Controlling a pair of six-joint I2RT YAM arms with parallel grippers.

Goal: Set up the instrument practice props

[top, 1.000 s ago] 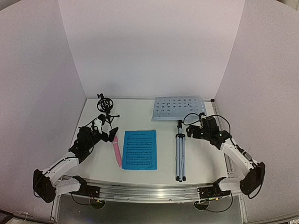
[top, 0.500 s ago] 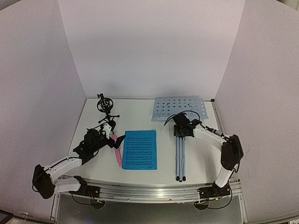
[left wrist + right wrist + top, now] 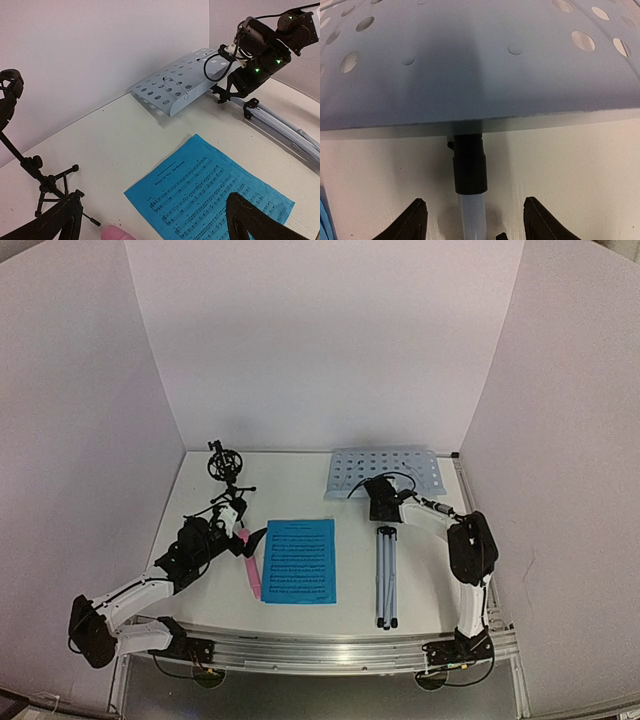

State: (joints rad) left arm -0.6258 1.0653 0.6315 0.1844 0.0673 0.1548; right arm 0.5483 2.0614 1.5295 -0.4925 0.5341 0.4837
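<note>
Right tool released, fingers either side of the music stand pole, not touching; only the right wrist view shows that gap. Stand lies flat at desk far right. Left tool spread wide above pink microphone, beside blue sheet music mid-desk. Mic holder upright, far left corner.

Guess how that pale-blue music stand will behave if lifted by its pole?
Probably stiff: the music stand looks like perforated sheet metal on a tube. Likely end-heavy, since the broad desk sits at one end, so it may swing or twist in the right gripper straddling the slim round pole.
</note>
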